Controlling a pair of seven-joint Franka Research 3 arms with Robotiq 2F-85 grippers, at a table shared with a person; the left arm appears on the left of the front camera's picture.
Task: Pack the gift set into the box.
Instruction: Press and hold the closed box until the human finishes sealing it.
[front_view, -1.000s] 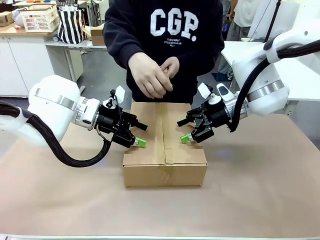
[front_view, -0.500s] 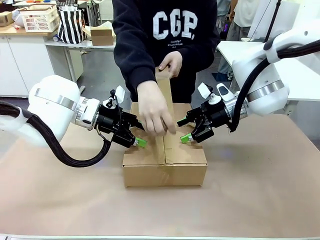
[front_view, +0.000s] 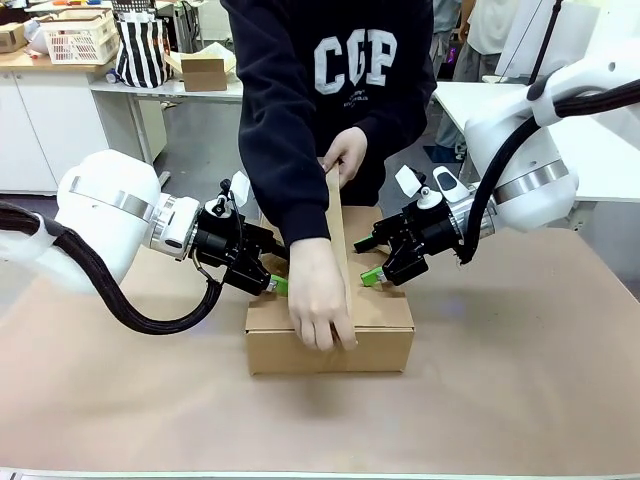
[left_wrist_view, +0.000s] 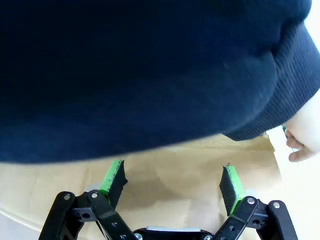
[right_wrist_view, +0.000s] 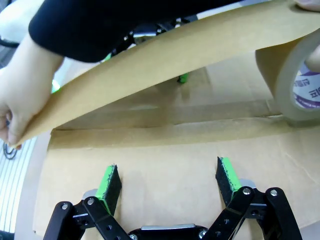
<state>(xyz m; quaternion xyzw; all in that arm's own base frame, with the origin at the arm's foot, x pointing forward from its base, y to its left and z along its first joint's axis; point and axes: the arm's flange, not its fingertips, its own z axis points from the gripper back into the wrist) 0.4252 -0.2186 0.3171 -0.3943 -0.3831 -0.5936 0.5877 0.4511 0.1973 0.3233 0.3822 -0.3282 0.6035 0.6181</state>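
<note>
The box lies with its flaps down in the middle of the table; the gift set is hidden. A person stretches a strip of brown tape along its centre seam, one hand at the near edge and the other hand up at the roll. My left gripper is open, its pads over the box's left flap under the person's dark sleeve. Over the right flap my right gripper is open, below the tape strip.
Brown paper covers the table. Behind the person at the back left are a white counter with a basket, a striped bag and a small carton. A white table stands at the back right.
The person's hand has drawn the tape from the box's far edge down the seam to its near edge. Both grippers have stayed where they were.
</note>
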